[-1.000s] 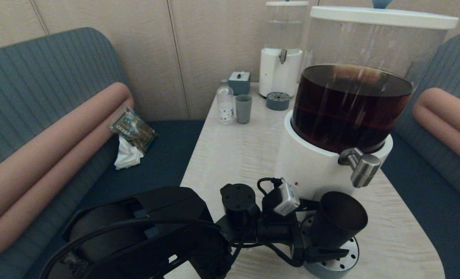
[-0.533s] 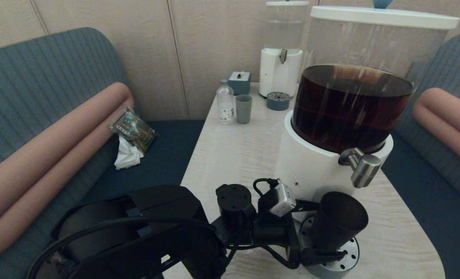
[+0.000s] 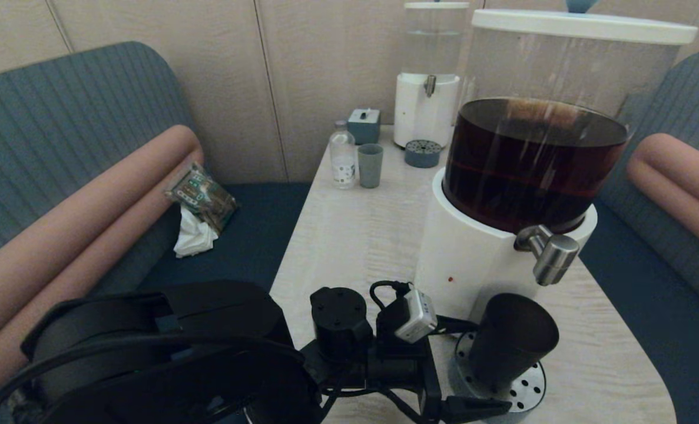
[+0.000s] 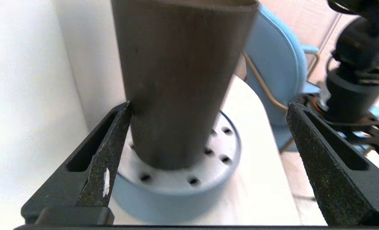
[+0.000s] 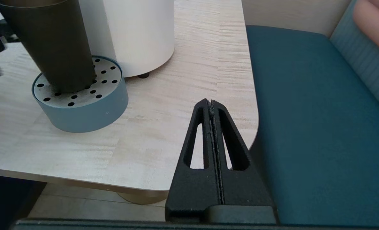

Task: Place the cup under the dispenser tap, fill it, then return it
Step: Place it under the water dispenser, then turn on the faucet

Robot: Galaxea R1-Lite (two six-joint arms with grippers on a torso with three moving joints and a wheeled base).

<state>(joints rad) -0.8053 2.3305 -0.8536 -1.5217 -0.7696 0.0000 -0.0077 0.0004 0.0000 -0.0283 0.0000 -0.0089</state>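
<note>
The dark tapered cup [image 3: 511,344] stands on the round perforated drip tray [image 3: 526,386], right below the steel dispenser tap [image 3: 546,253] of the big dispenser holding dark liquid. My left gripper [image 3: 490,364] is open, its fingers either side of the cup's lower part. In the left wrist view, one fingertip [image 4: 125,110] sits right beside the cup [image 4: 176,80], and the other is well clear of it. The cup's inside is too dark to show whether it holds liquid. My right gripper [image 5: 211,103] is shut and empty, low by the table's near right corner, with the cup [image 5: 58,41] beyond it.
At the back of the table [image 3: 349,235] stand a grey-green cup [image 3: 370,165], a small clear bottle [image 3: 342,156], a small box [image 3: 364,125], a second drip tray [image 3: 423,153] and the clear-liquid dispenser [image 3: 427,106]. Blue benches flank the table.
My left arm has drawn back toward me and to the left. The cup stands on the tray as before.
</note>
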